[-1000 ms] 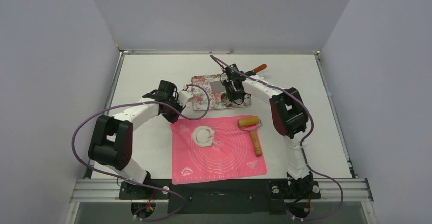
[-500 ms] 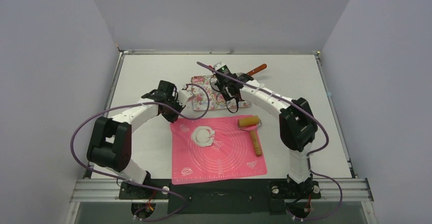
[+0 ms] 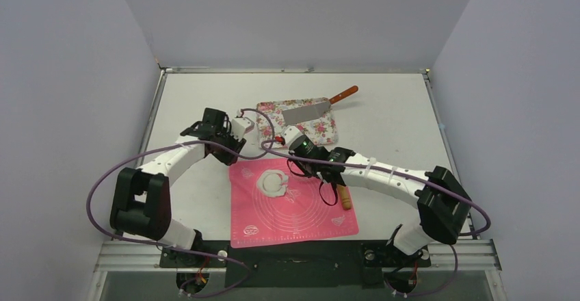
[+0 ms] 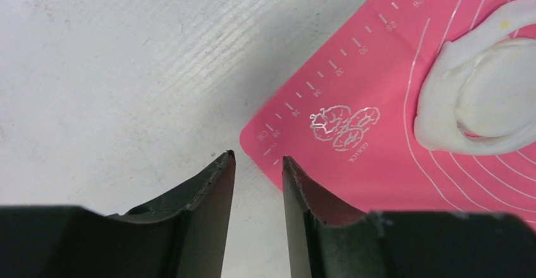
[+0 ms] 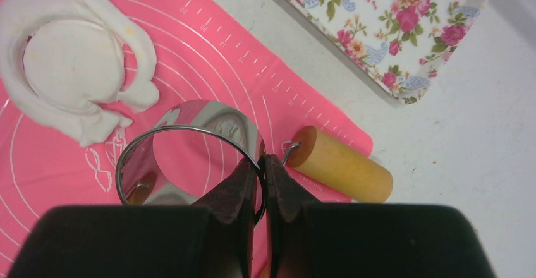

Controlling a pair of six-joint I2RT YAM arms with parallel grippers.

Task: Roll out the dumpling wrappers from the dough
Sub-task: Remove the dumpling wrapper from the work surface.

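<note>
So the right pincer (image 5: 264, 161) is clamped shut on the wall of the metal ring cutter (image 5: 189, 155), pinching the rim between both fingertips. The ring sits over the pink mat (image 3: 301, 212), just beside the dough (image 3: 273, 182) and not over it (can't tell from any view whether the ring's bottom edge actually touches the mat). The dough is a white ragged band lying left of the mat's middle, and inside it is a neat round wrapper (image 5: 69, 60), flat, with the band curling around most of it and open on one side. The left pincer (image 4: 258, 163) is over the mat's far left corner with its fingers a little apart and nothing between them, one tip over the bare worktop (image 3: 205, 96) and the other over the mat's edge. The rolling pin (image 5: 344, 164) is just beyond the right fingertips, its wooden roller lying across the mat's far right edge, half on the mat and half on the worktop. From above, the right arm covers most of it and only the end of the handle shows. Further back there's the floral tray (image 3: 321, 131) with a metal spatula resting on it, the orange handle sticking out over the tray's back right corner.
</note>
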